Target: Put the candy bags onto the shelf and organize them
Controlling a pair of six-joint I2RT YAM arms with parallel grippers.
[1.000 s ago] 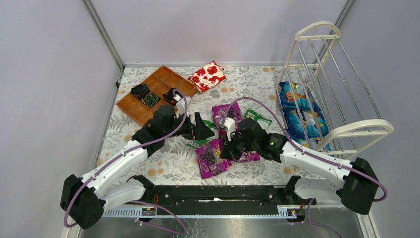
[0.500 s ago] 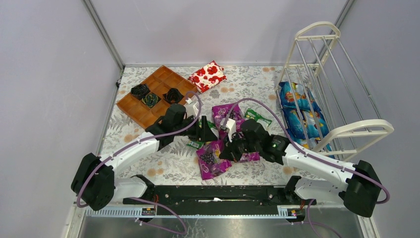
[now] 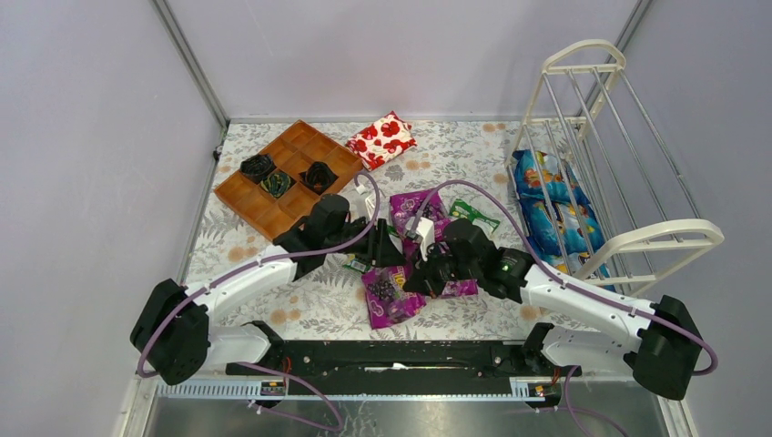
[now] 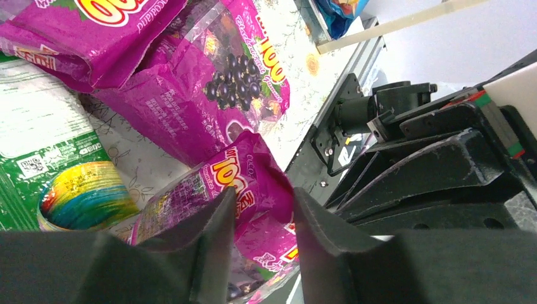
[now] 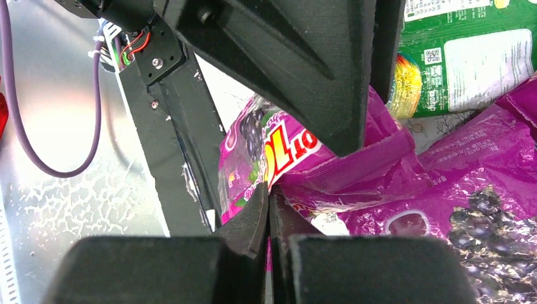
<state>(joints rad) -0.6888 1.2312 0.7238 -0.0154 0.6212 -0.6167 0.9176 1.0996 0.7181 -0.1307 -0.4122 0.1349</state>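
Observation:
A magenta-purple candy bag (image 3: pixel 390 293) lies at the near middle of the table, and only my right gripper holds it. My left gripper (image 4: pixel 263 199) is still closing on its raised top fold (image 4: pixel 253 180), with a finger on each side. My right gripper (image 5: pixel 269 196) is shut on the same bag's edge (image 5: pixel 297 158); in the top view it sits at the bag's right side (image 3: pixel 422 273). Two more purple bags (image 3: pixel 414 209) (image 4: pixel 215 95) and green-and-white bags (image 3: pixel 474 215) (image 4: pixel 44 145) lie around it. The white wire shelf (image 3: pixel 596 137) stands at the right.
Blue bags (image 3: pixel 546 200) lie at the foot of the shelf. A brown compartment tray (image 3: pixel 250 200) with dark items sits at the back left, and a red-and-white flowered packet (image 3: pixel 382 138) lies to the right of it. Grey walls close in the table.
My left arm has swung right toward the purple bag and its jaws have narrowed around the top fold. The right arm has stayed put, shut on the bag.

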